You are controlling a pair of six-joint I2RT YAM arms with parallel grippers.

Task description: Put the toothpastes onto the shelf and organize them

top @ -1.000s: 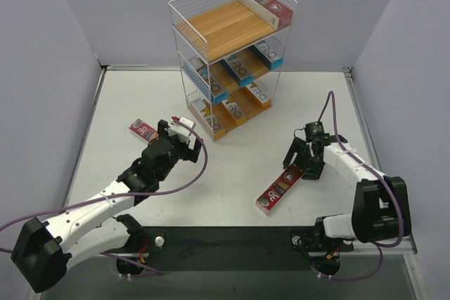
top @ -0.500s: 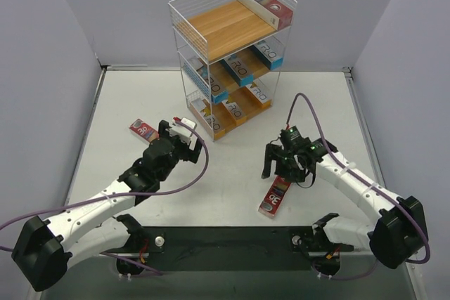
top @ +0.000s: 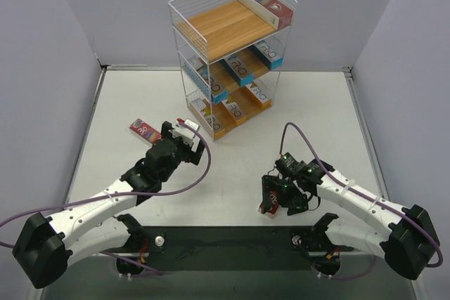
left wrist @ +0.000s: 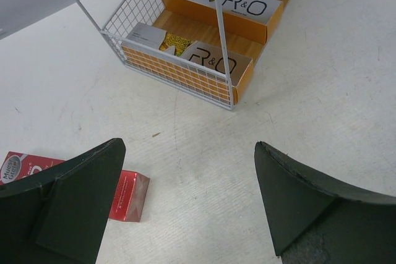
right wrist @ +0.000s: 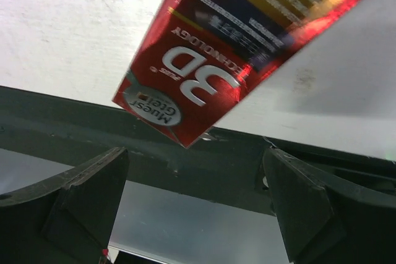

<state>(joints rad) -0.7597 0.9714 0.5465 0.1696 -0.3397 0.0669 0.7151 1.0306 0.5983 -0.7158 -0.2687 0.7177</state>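
Observation:
The shelf [top: 226, 29] stands at the back, a white wire rack with wooden boards. A red "3D" toothpaste [top: 266, 3] lies on its top tier, teal ones [top: 238, 69] on the middle tier, and orange ones [top: 232, 110] on the bottom tier. A red carton [top: 143, 130] lies on the table left of my open left gripper [top: 184, 135]. In the left wrist view this carton [left wrist: 127, 195] sits beside the left finger. My right gripper [top: 281, 198] is open over another red carton [top: 265, 207] at the table's near edge. In the right wrist view that carton [right wrist: 210, 72] lies just beyond the fingertips.
The dark rail [top: 225, 240] carrying the arm bases runs along the near edge, right under the right gripper. Grey walls close in the left, back and right sides. The shelf's bottom tier [left wrist: 210, 66] is close ahead of the left gripper.
My right arm has swung left and toward the near edge, now over the near end of the red carton. The left arm has barely moved.

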